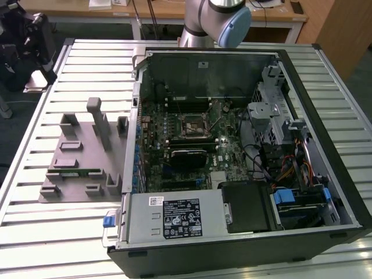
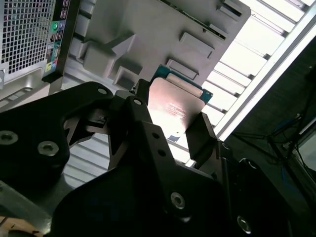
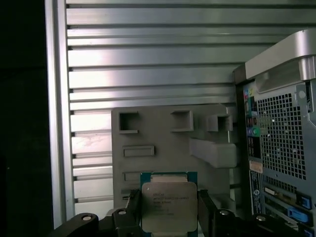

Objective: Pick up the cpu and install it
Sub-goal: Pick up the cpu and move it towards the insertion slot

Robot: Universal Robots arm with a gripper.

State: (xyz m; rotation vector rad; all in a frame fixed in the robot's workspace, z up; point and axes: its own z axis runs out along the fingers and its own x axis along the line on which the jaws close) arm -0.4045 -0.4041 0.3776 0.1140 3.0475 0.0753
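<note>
Second wrist view shows my gripper [image 2: 172, 118] clamped on the cpu [image 2: 178, 98], one finger [image 2: 200, 133] against each of two opposite edges and its silver top facing the camera. I hold it over the grey parts tray [image 2: 148, 29], which lies beside the open computer case [image 1: 232, 145].

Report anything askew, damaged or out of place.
Nothing stands out. The cpu is held squarely in the gripper, with no visible damage. The grey tray lies flat beside the open case.
</note>
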